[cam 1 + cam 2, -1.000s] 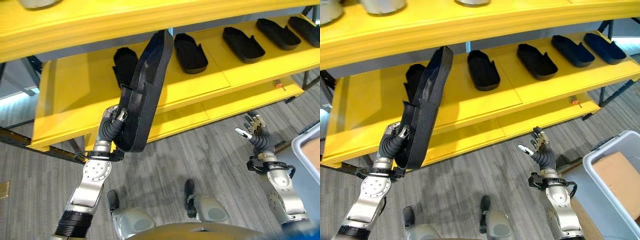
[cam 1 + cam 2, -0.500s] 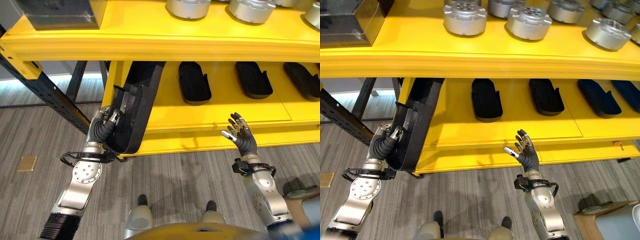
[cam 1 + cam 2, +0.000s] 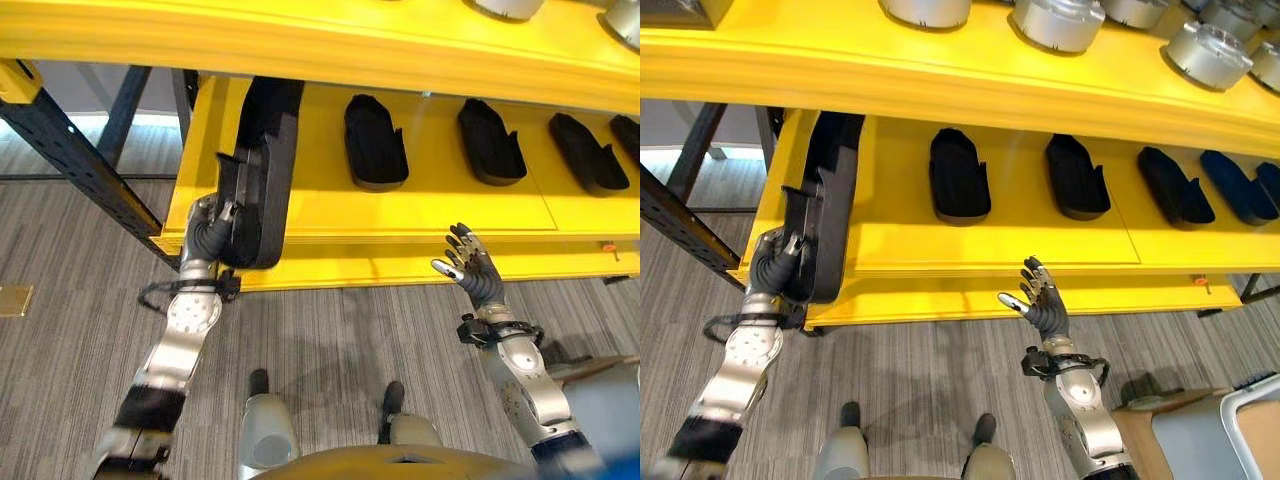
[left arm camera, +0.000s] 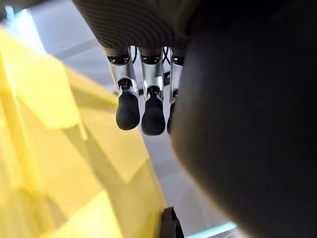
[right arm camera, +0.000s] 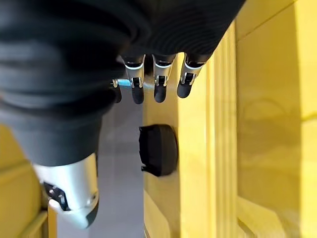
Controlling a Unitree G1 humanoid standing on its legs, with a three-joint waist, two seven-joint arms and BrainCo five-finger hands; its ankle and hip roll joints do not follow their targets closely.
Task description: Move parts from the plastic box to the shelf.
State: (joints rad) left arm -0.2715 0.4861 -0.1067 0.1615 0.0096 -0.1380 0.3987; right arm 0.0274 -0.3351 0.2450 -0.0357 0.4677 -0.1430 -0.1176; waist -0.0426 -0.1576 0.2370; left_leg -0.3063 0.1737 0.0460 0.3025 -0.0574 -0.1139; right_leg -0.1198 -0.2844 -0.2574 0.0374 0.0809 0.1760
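My left hand [image 3: 208, 238] is shut on the near end of a long black moulded part [image 3: 262, 175], which is held nearly level. The part's far end reaches in over the left end of the lower yellow shelf [image 3: 440, 215], under the upper board. In the left wrist view the fingers [image 4: 143, 111] lie alongside the black part [image 4: 247, 124]. My right hand [image 3: 1042, 303] is raised in front of the shelf's edge, open with fingers spread and holding nothing. Its straight fingers [image 5: 156, 84] point toward the yellow shelf.
Several like black parts [image 3: 373, 140] [image 3: 490, 140] [image 3: 588, 152] lie in a row on the lower shelf. Silver round parts [image 3: 1060, 20] stand on the upper shelf. A dark steel frame post [image 3: 70, 160] slants at the left. The pale plastic box [image 3: 1240, 425] sits at the lower right.
The camera has swung left toward the shelf's left end. My left hand has brought the black part up to the lower shelf's left end. The right hand stays raised and open.
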